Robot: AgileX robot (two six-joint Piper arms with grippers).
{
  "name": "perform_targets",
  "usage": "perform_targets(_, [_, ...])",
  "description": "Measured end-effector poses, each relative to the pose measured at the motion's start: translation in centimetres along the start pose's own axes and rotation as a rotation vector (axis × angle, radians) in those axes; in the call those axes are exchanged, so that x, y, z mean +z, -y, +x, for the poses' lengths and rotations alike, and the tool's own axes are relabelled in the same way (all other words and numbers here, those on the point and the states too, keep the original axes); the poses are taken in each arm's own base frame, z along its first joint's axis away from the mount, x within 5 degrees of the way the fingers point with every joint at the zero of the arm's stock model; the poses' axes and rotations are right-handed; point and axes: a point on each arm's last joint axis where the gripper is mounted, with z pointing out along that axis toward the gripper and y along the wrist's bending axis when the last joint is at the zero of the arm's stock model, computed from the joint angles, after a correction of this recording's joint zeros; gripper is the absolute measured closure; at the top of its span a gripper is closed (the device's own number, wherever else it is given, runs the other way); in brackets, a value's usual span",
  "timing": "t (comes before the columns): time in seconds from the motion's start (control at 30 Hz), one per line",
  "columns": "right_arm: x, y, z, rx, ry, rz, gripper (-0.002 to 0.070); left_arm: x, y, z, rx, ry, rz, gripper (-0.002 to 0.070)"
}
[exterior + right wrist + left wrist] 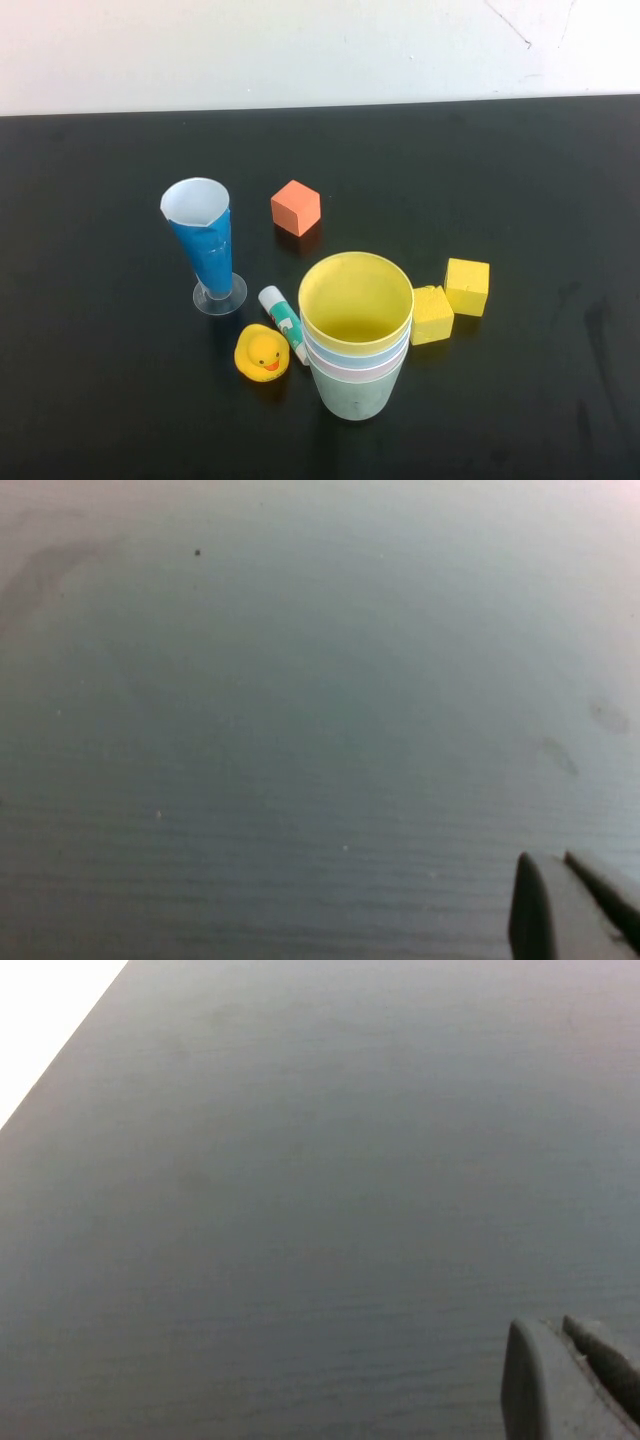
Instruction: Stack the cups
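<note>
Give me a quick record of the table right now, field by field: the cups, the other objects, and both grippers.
cups: yellow cup, light blue cup, pink cup and green cup nested in one upright stack, yellow innermost, green outermost
stack location: near front centre of black table
beside stack: two yellow blocks on its right; glue stick and rubber duck on its left
further back: orange cube, tall blue glass
left gripper: shut, empty, over bare table
right gripper: shut, empty, over bare table
</note>
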Motion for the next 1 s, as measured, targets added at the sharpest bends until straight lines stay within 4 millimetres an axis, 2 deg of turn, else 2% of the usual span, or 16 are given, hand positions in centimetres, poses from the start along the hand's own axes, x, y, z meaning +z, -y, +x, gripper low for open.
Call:
perform_targets(0.87, [0.00, -0.07, 0.00, 0.002, 0.001, -0.013, 0.0679, 0.00, 0.01, 0.01, 0.001, -0.001, 0.001, 0.0674])
perform_targets(1.0, [-0.02, -0.45, -0.08, 0.100, 0.012, -0.082, 0.0679, 0.00, 0.01, 0.01, 0.001, -0.001, 0.001, 0.0674])
